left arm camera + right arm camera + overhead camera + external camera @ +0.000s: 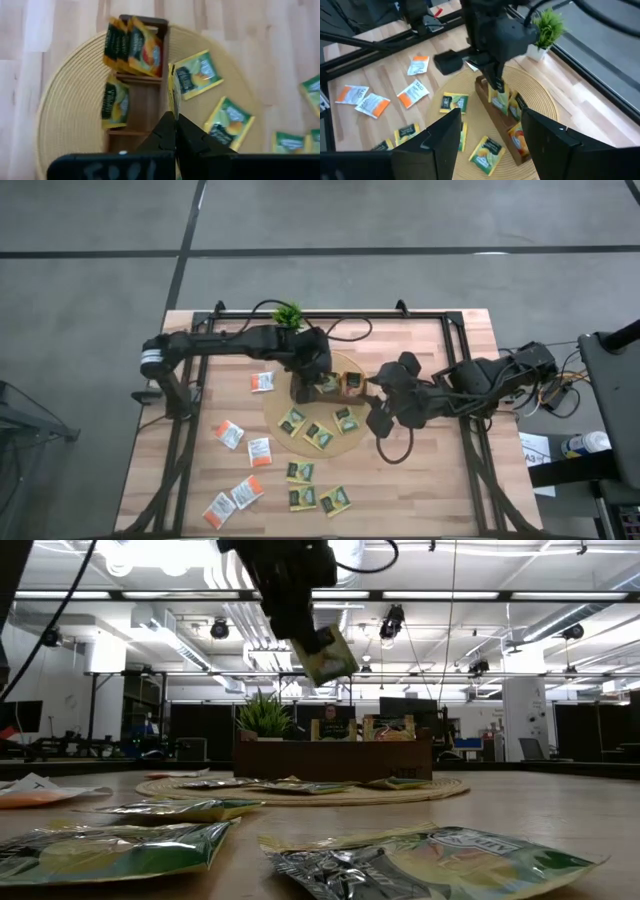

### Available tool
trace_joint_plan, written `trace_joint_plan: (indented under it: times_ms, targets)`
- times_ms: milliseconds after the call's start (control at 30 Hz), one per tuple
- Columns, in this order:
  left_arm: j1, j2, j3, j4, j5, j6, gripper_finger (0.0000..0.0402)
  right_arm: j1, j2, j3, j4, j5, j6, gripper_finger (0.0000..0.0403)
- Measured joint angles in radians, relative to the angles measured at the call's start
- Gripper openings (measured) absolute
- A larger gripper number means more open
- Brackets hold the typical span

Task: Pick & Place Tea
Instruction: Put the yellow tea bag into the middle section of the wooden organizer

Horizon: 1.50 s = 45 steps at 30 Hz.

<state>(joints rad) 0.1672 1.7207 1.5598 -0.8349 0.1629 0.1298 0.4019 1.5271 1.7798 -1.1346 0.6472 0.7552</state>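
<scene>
So the left gripper point(172, 131) is pinching a flat green-and-yellow paper tea sachet point(173, 95) right above the brown wooden compartment tray point(145, 102), which is already holding a few. Plenty more are lying on the round woven mat point(352, 442) and wooden table point(420, 480). The right gripper point(492, 131) is hanging spread nearby.

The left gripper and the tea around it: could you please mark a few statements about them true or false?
1. The left gripper is shut on a green-and-yellow sachet. True.
2. That sachet hangs above the brown tray. True.
3. The right gripper grips a sachet. False: it is open and empty, waiting beside the mat.
4. The white-and-orange sachets lie on the round woven mat. False: they lie on bare table; green ones lie on the mat.
</scene>
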Motion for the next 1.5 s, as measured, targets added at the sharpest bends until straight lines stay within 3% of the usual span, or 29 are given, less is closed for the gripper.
trace_joint_plan:
  times_ms: [200, 433, 1067, 1233, 1500]
  targets:
    - [0.02, 0.081, 0.057, -0.03, -0.012, 0.077, 0.0, 0.0, 0.0, 0.0, -0.012, 0.0, 0.002, 0.0203]
    - [0.026, 0.143, 0.07, -0.048, -0.12, 0.17, 0.0, 0.0, 0.0, -0.001, -0.015, 0.001, 0.005, 0.0203]
    - [0.031, 0.235, 0.07, 0.016, -0.132, 0.269, 0.0002, 0.0, 0.0, -0.001, -0.014, 0.007, 0.013, 0.0203]
    - [0.034, 0.244, 0.07, 0.019, -0.139, 0.261, 0.003, 0.0, 0.0, -0.001, -0.013, 0.007, 0.013, 0.0203]
    - [0.034, 0.248, 0.069, 0.013, -0.141, 0.243, 0.0112, 0.0, 0.0, -0.001, -0.013, 0.007, 0.013, 0.0203]
